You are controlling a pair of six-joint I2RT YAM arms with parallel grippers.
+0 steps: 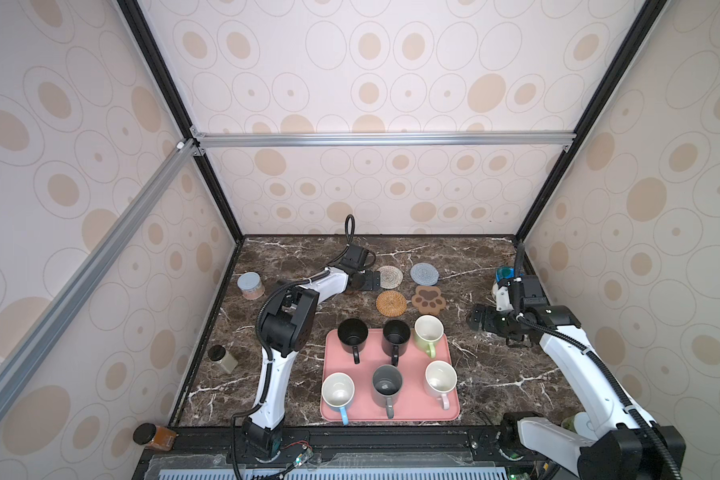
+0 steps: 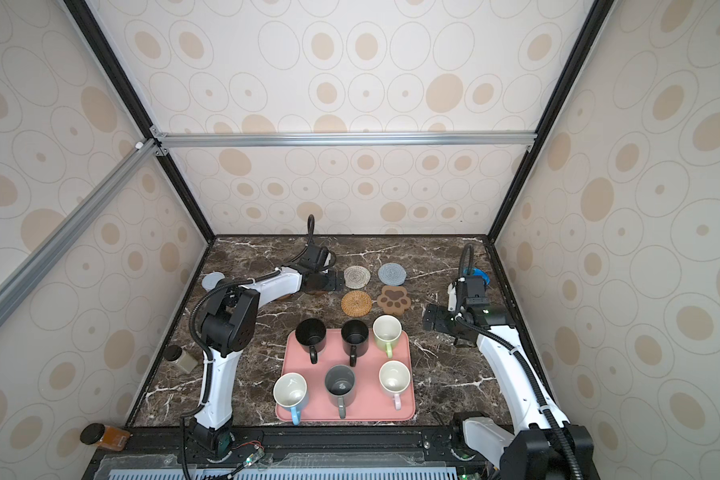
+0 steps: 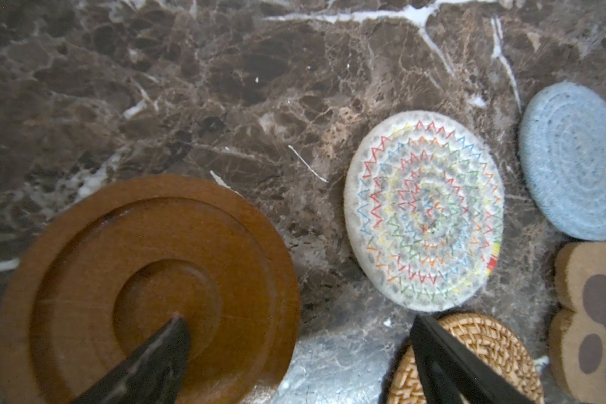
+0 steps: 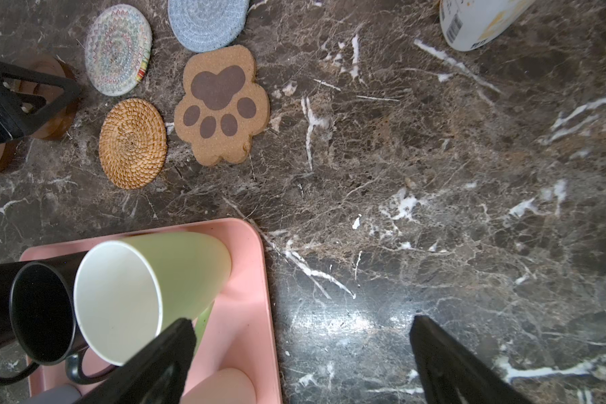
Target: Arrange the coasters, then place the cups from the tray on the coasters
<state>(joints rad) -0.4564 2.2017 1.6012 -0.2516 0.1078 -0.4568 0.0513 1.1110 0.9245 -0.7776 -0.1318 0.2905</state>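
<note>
Pointing robotward: handles of cups (image 1: 387,384)

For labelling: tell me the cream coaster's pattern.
Cream coaster: multicoloured zigzag rings, clearest in left wrist view.

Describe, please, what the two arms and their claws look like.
The left arm and right arm have white link shells, black joint housings and black ribbed cable hoses alongside. The left claw and right claw are black with flat, tapering fingers. A small green light shows by the right wrist.
</note>
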